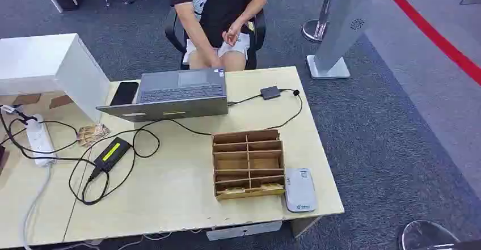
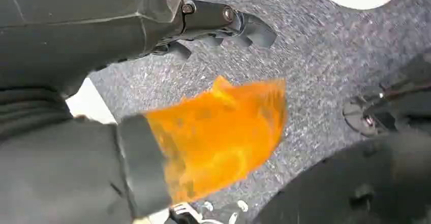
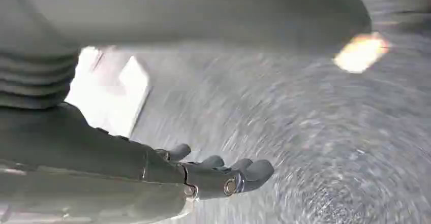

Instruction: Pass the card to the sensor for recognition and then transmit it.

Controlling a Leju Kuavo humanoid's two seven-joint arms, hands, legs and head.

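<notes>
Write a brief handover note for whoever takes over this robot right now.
Left hand: empty, fingers apart, over the grey carpet.
Right hand: the same.
Tan cards lie in the nearest row of the brown wooden compartment box on the pale table. The white rectangular sensor lies beside it.
Done: nothing, no card picked.
Left: take a card, present it to the sensor, pass it on.

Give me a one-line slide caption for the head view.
A person sits behind a table holding a laptop, a wooden divided box and a white card sensor.
</notes>
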